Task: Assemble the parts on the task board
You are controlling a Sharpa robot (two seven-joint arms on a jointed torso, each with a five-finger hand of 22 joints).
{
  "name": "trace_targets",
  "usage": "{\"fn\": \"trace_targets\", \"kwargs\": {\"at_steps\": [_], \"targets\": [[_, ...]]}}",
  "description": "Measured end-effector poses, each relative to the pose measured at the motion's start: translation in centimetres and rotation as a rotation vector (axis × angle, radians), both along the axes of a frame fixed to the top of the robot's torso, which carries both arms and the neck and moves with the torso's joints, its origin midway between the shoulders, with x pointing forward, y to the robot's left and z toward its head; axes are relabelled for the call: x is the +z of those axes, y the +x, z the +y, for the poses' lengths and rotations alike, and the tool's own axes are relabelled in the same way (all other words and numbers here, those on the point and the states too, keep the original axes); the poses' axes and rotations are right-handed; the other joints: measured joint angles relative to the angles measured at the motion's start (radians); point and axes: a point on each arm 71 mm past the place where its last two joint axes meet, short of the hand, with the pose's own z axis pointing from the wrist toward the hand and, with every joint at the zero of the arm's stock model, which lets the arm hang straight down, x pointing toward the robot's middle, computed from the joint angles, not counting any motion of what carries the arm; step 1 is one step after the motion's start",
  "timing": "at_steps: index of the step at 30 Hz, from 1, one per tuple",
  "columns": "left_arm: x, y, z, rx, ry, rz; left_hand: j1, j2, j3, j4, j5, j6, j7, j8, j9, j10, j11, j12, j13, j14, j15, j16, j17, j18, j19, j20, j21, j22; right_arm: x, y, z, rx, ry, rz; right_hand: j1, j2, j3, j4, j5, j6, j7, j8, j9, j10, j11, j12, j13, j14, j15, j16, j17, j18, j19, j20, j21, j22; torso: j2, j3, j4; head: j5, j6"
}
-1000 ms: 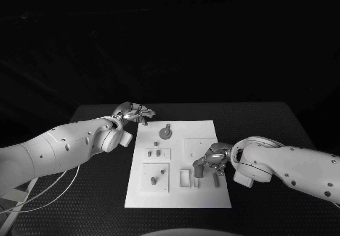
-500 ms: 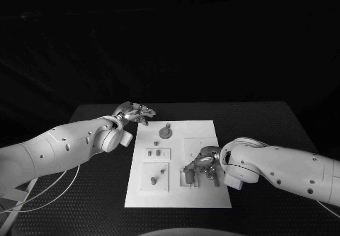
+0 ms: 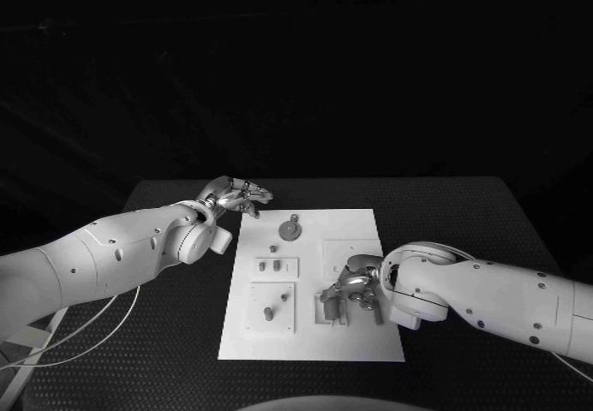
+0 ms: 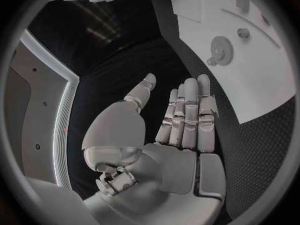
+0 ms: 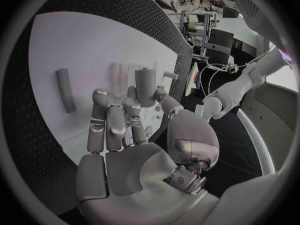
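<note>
The right hand [image 3: 355, 287] hangs low over the near right part of the task board [image 3: 312, 347], its fingers bent down around a short grey cylinder [image 5: 145, 86] that it pinches between thumb and fingers, the piece standing upright just above the board's slotted holder [image 3: 324, 310]. Since a second ago this hand has slid inward and a little nearer the robot, and the arm behind it now covers more of the board's right edge. A grey bar [image 5: 64, 89] lies flat on the white plate beside the fingers. The left hand [image 3: 235, 196] hovers off the board's far left corner above the black table [image 3: 494, 214], fingers straight and close together, thumb apart, holding nothing; it has stayed put. Near it on the board lies a round gear-like disc [image 3: 288, 229], with small pegs [image 3: 268, 315] set in the left-hand blocks.
</note>
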Motion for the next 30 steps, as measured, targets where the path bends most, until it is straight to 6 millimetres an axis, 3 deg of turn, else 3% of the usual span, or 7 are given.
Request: {"fn": "trace_targets", "kwargs": {"at_steps": [30], "targets": [[0.01, -0.05, 0.14, 0.0, 0.0, 0.001, 0.0, 0.0, 0.0, 0.0, 0.0, -0.003, -0.003, 0.0, 0.0, 0.0, 0.0, 0.0, -0.001, 0.0, 0.0, 0.0, 0.001, 0.0, 0.0, 0.0, 0.0, 0.0, -0.53, -0.11, 0.53, 0.016, -0.009, -0.006, 0.0, 0.0, 0.01, 0.01, 0.0, 0.003, -0.003, -0.008, -0.003, 0.0, 0.0, -0.004, -0.004, -0.007, 0.003, 0.0, -0.01, 0.0, 0.0, 0.003, 0.0, 0.0, 0.0, 0.0022, -0.0012, 0.008, -0.009]]}}
